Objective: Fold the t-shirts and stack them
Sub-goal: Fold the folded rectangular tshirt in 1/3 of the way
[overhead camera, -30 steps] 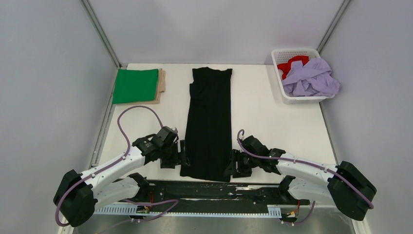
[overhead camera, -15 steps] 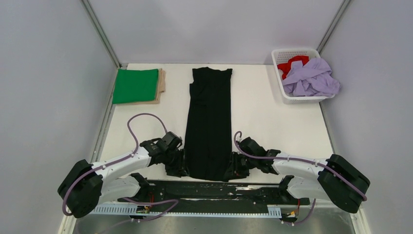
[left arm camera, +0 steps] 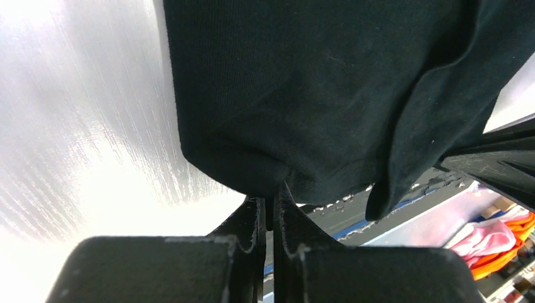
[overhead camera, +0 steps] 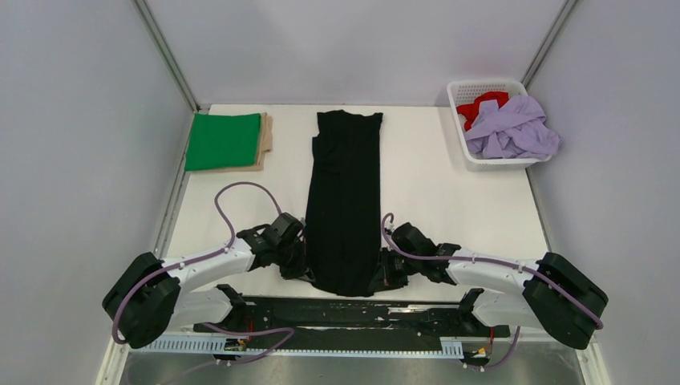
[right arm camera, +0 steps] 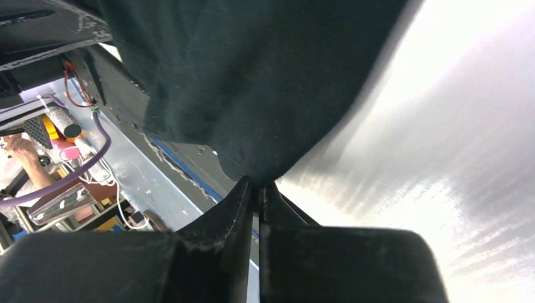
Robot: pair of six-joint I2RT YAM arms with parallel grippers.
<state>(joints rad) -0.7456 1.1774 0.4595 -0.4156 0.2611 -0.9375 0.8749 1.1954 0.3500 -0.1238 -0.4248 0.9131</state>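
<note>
Both my arms are down low at the near end of the white worktop (overhead camera: 449, 200), one on each side of the long black cloth t-shirt (overhead camera: 345, 192). That shirt lies straight down the middle as a narrow folded strip, neck at the far end, hem at the near end, right between my two wrists.

My left fingers (left arm camera: 275, 203) are pressed tight together, with the near left corner of the hem nipped between the tips. The cloth puckers right where they meet. My right fingers (right arm camera: 257, 189) tell the same story on the near right corner: tips together, a bunch of black fabric pinched at the point.

From overhead the hem end looks slightly drawn in between the two grips. It may be a touch off the surface, but with black cloth against black fingers I can't say for sure.

Over at the far left, a folded green t-shirt (overhead camera: 223, 141) sits on top of a folded tan t-shirt (overhead camera: 266, 143), the tan showing only along the right edge. In the far right corner stands the white plastic lattice basket (overhead camera: 471, 87). A crumpled red t-shirt (overhead camera: 479, 106) lies inside it and a lilac t-shirt (overhead camera: 513, 128) is heaped in front, spilling over the right rim. Both groups sit well apart from the black strip.
</note>
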